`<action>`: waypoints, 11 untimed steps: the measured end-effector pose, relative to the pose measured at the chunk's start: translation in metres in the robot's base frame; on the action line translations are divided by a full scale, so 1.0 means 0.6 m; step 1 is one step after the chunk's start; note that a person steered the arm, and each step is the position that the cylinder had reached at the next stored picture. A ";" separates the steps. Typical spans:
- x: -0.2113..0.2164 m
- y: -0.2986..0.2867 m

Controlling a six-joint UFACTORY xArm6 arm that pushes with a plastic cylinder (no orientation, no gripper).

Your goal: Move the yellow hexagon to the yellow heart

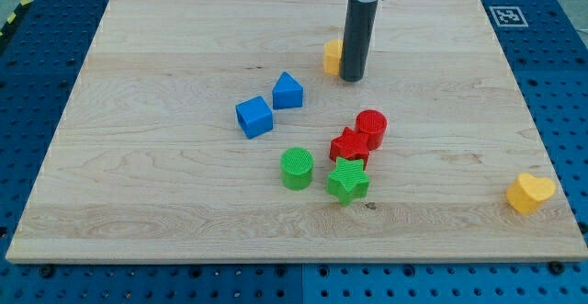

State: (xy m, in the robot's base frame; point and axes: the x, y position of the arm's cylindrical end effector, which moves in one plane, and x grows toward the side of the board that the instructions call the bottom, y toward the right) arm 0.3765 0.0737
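Item: yellow hexagon (332, 56), near the board's top, half hidden behind my tip (352, 78), which is touching its right side; no gripper is fitted, nothing held. Yellow heart (530, 193) lies well apart, lower right. Step judged: approach. Repositioning to the hexagon's upper left is required.

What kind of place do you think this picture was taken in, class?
Probably a robotics lab bench. A wooden board lies on a blue perforated table, a printed marker tag sits at one corner, and my tip stands beside the yellow hexagon.
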 end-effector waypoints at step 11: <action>-0.016 0.102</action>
State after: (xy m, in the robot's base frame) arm 0.3669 0.1347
